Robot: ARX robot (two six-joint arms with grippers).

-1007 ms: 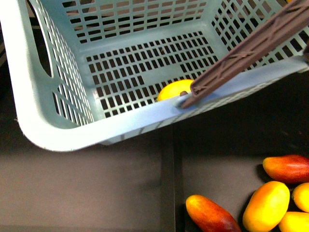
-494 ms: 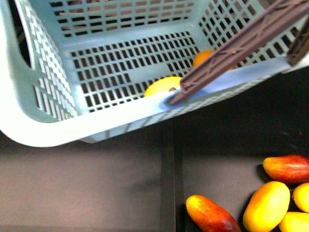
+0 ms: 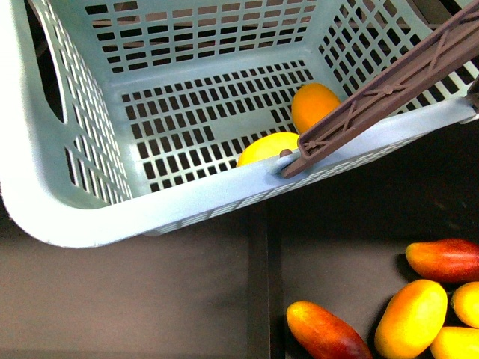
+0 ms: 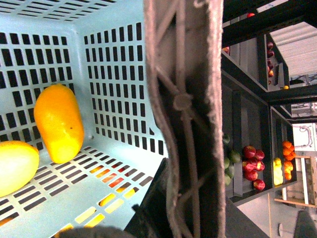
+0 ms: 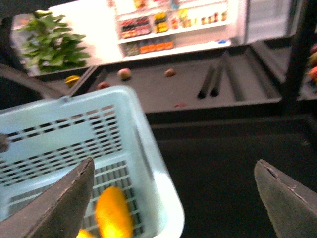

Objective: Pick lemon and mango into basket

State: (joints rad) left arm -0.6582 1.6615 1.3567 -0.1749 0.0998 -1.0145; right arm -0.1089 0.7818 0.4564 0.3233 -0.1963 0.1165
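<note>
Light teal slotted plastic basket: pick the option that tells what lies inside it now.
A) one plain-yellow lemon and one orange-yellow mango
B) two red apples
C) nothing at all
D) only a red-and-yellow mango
A: on the floor of the light teal slotted plastic basket lie a plain-yellow lemon and an orange-yellow mango, seen in the front and left wrist views.

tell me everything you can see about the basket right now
The basket is light teal plastic, rectangular, with slotted lattice walls and floor, a smooth thick rim and an oval cut-out in one side wall. Its brown ribbed handle crosses the near rim and pivots there. It appears tilted in the front view. Inside lie a yellow lemon and an orange mango, close together on the floor. The right gripper hangs open beside the basket.
</note>
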